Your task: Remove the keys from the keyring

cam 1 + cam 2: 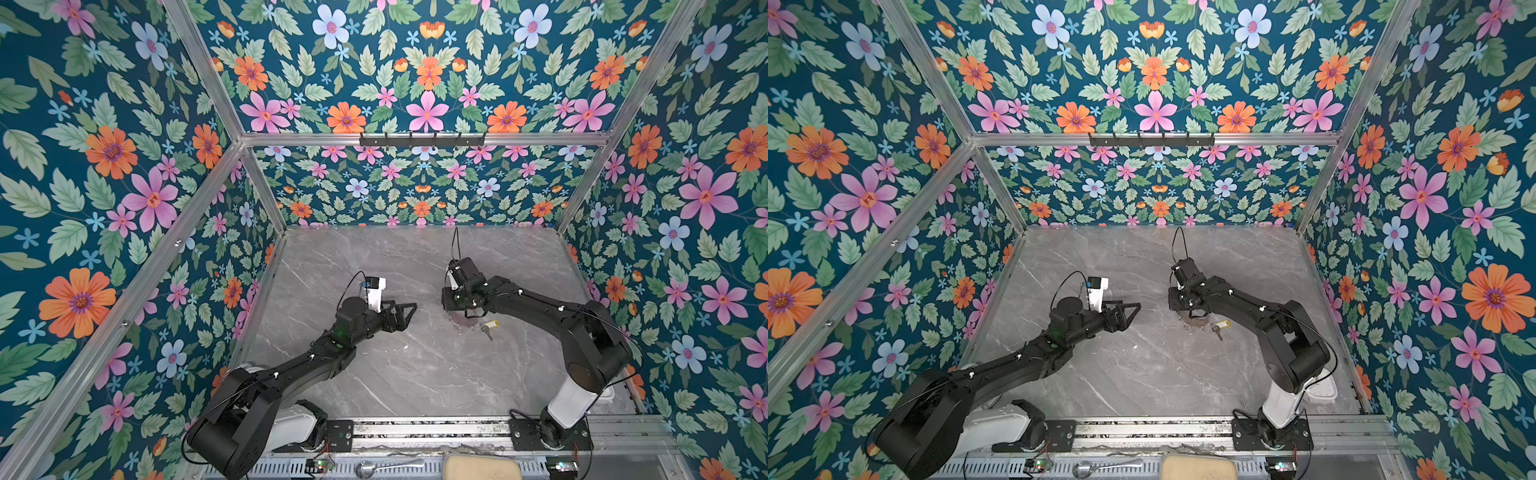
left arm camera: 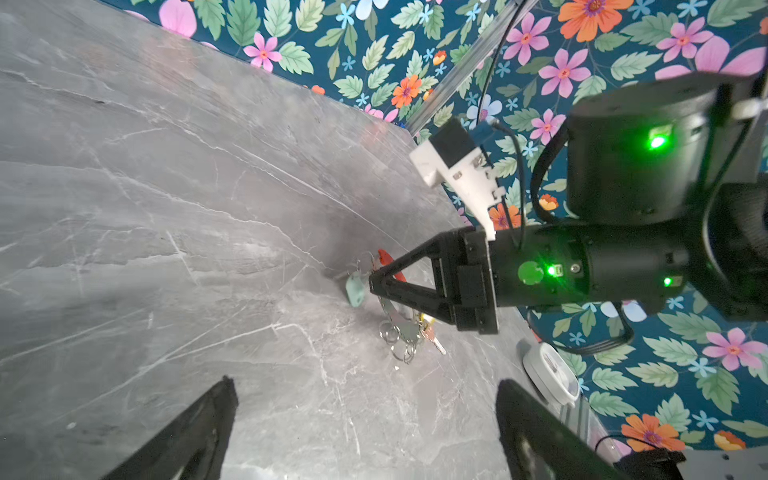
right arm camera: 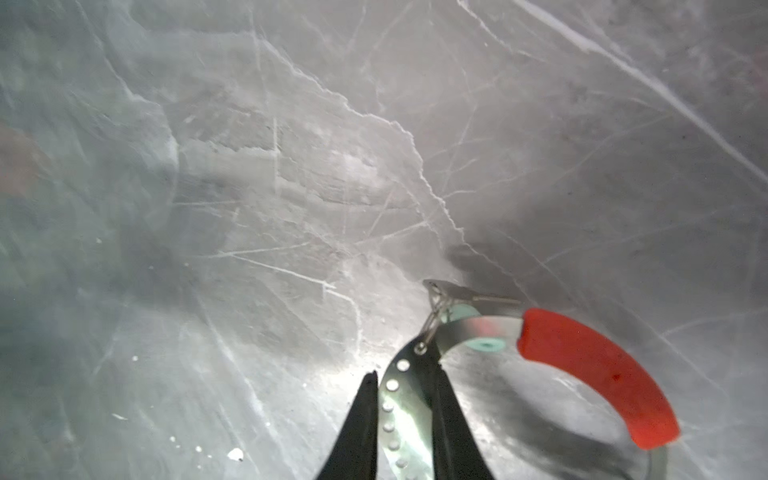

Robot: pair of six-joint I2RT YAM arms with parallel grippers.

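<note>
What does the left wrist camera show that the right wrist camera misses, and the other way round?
Only the left wrist view: the right gripper seen whole from the side, the small split rings bunched near it, and the flowered walls. Only the right wrist view: the row of holes along the keyring, pinched by that gripper. Both: the red sleeve, the mint tag and the marble table.
</note>
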